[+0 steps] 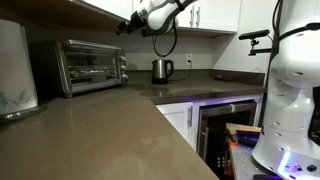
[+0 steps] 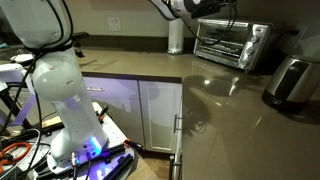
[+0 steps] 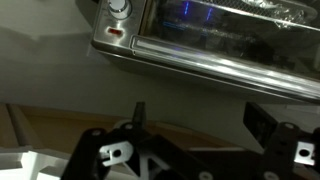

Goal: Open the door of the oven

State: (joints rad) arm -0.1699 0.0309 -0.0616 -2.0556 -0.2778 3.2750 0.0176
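The silver toaster oven (image 1: pixel 91 66) stands on the counter against the back wall and shows in both exterior views (image 2: pixel 231 42). Its door (image 1: pixel 84 66) with dark glass window is closed. In the wrist view the door (image 3: pixel 215 30) fills the top, with its horizontal bar handle (image 3: pixel 200 62) along it and a knob (image 3: pixel 120 8) at the upper left. My gripper (image 1: pixel 126 27) hangs in the air above and in front of the oven's knob side, apart from it. In the wrist view its two fingers (image 3: pixel 200 120) are spread wide with nothing between them.
A steel kettle (image 1: pixel 162 70) stands on the counter in the corner beyond the oven. Upper cabinets (image 1: pixel 215 14) hang close above the arm. A black built-in glass-front appliance (image 1: pixel 225 124) sits under the counter. A rounded appliance (image 2: pixel 290 82) stands on the counter.
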